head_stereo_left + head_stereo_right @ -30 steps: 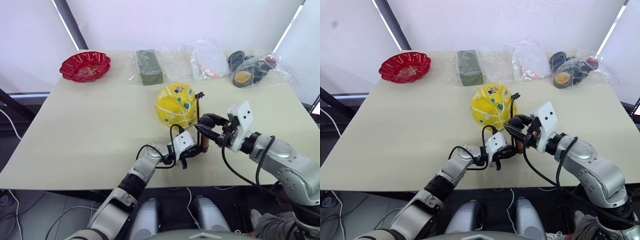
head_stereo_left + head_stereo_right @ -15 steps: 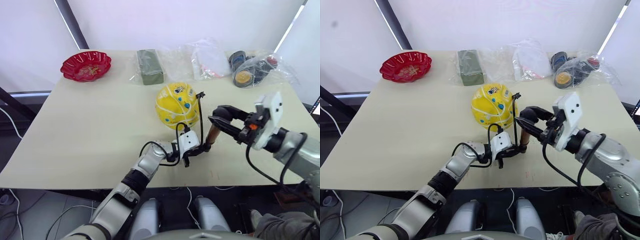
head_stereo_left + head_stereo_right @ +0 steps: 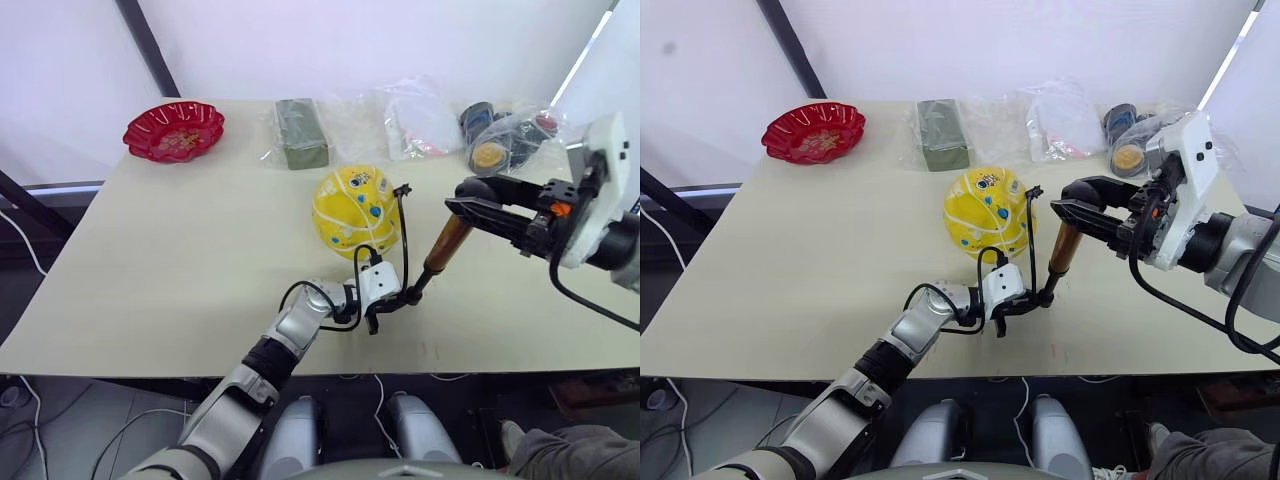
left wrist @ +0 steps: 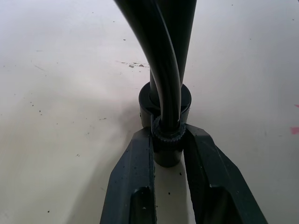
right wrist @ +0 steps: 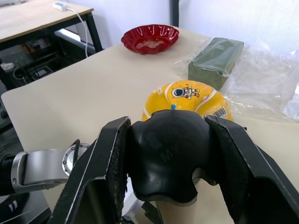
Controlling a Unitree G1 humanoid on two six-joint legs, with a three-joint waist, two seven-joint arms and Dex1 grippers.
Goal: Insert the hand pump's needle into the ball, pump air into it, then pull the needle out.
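Holding the hand pump [image 3: 436, 255] at both ends, the left end effector [image 3: 385, 301] pinches its black bottom on the worktop [image 3: 180, 250], and the right end effector [image 3: 487, 205] grips the handle up top. Near the ball [image 3: 354, 211], the pump leans away from it.

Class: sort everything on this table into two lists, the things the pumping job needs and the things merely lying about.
Needed for the job:
- yellow ball with white stripes
- gold-bronze hand pump with black T-handle
- left end effector, clamping the pump's base
- right end effector, gripping the handle

Lying about:
- red scalloped bowl
- dark green block in clear wrap
- clear plastic bags of small items
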